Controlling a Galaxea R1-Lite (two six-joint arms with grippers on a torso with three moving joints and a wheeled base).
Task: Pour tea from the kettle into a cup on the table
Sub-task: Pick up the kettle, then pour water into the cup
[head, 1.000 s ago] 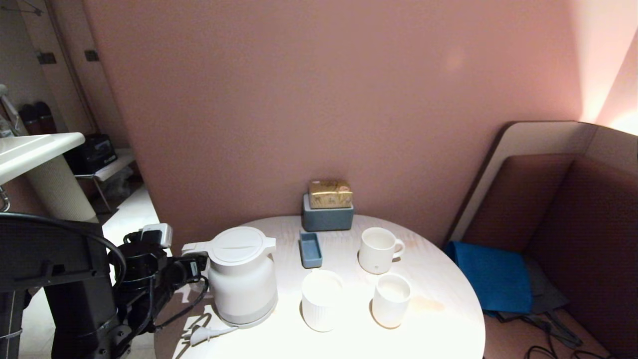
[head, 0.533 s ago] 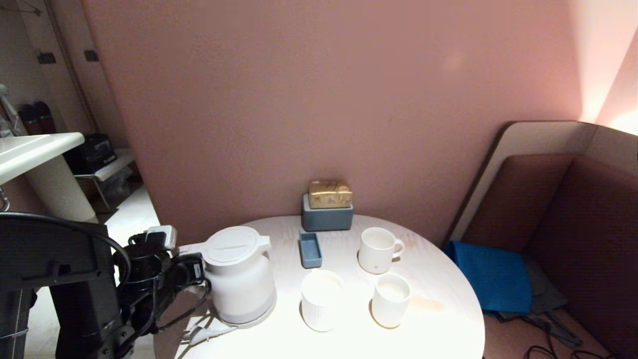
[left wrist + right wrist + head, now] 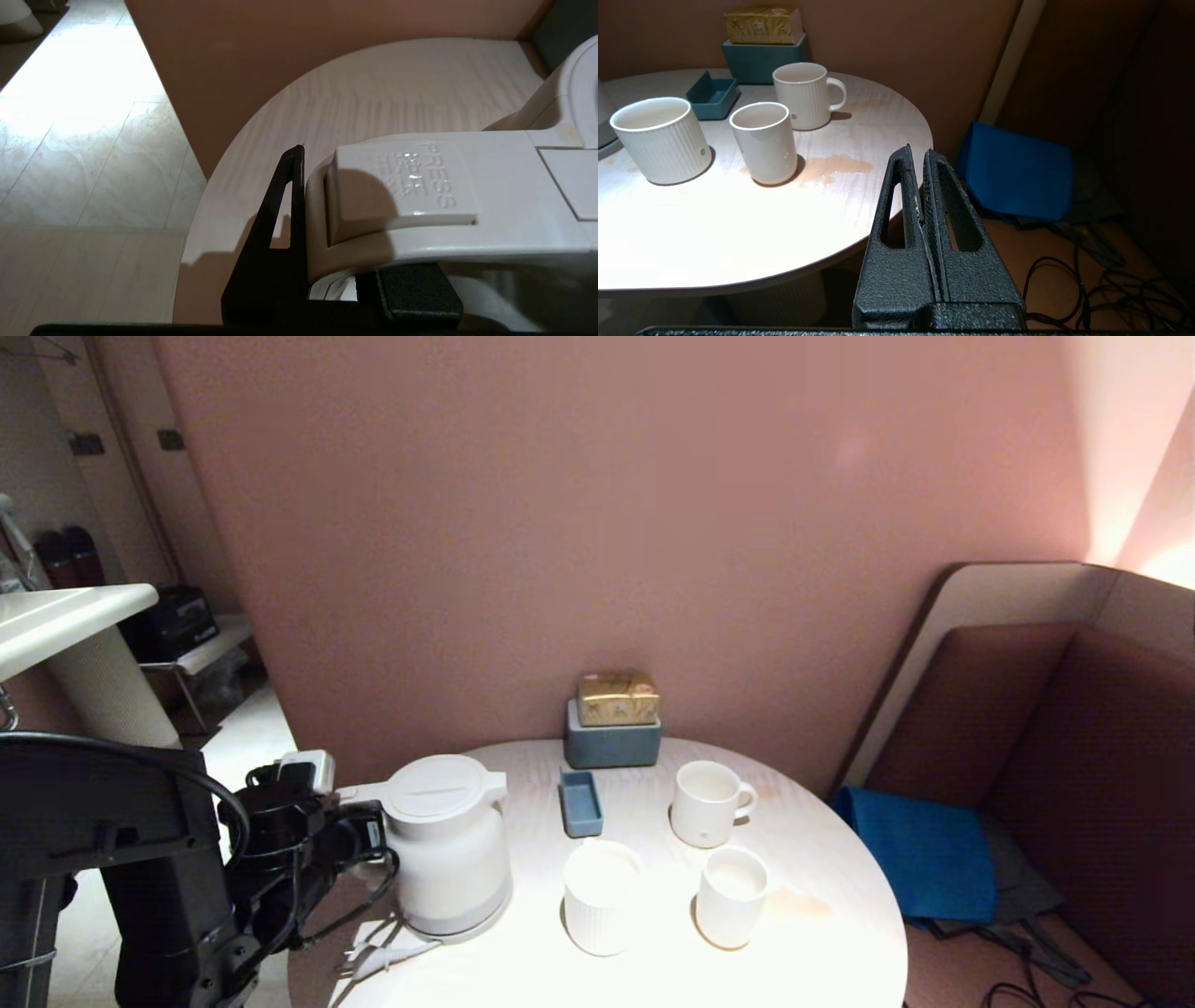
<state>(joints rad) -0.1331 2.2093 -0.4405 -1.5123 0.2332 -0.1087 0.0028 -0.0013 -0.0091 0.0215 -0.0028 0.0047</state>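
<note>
The white kettle (image 3: 446, 845) stands at the left of the round pale table (image 3: 822, 971), its lid shut. My left gripper (image 3: 362, 833) is shut on the kettle's loop handle (image 3: 420, 205); one black finger (image 3: 287, 210) lies against the handle's outer side and the other pad (image 3: 413, 291) against its inner side. The smallest handleless cup (image 3: 733, 898) (image 3: 763, 140) stands near the front right. A thin reddish puddle of tea (image 3: 836, 167) lies beside it; tea inside the kettle is hidden. My right gripper (image 3: 917, 151) hangs shut off the table's right edge.
A wider ribbed cup (image 3: 602, 898) stands between the kettle and the small cup, and a handled mug (image 3: 709, 803) behind them. A blue tray (image 3: 581, 803) and a grey-blue box (image 3: 611, 747) sit at the back. A white plug (image 3: 383, 957) lies by the kettle. A blue cloth (image 3: 920, 854) lies on the right.
The kettle and my left gripper have shifted slightly to the left and a little upward. The cups and the right arm have not moved.
</note>
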